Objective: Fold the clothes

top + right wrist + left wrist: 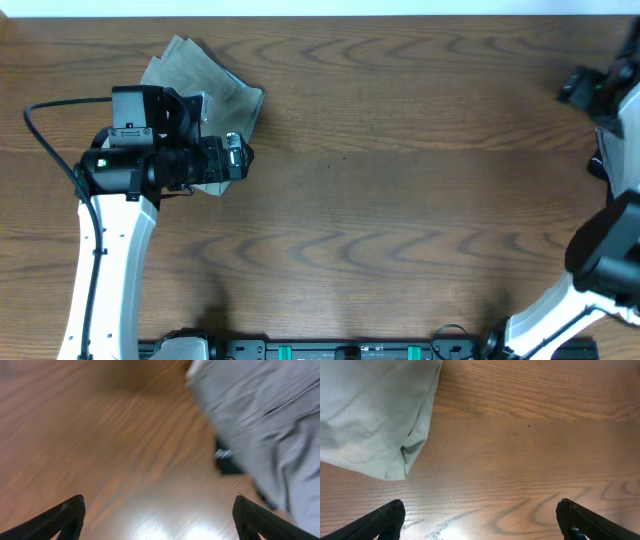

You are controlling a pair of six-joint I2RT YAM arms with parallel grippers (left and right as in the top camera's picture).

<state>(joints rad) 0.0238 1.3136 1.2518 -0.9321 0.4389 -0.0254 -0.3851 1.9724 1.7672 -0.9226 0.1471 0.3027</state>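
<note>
A folded khaki-beige garment [200, 85] lies at the table's far left; its folded corner shows in the left wrist view [375, 415]. My left gripper [240, 157] hovers at the garment's right front edge, open and empty over bare wood [480, 510]. My right gripper [578, 86] is at the far right edge of the table. In the blurred right wrist view it is open and empty [160, 507], with a grey garment [265, 425] just beyond it at the upper right. I cannot make out that grey garment in the overhead view.
The wooden table [400, 200] runs between the two arms. A small dark object [227, 462] lies by the grey fabric's edge. The arm bases stand along the front edge [350, 350].
</note>
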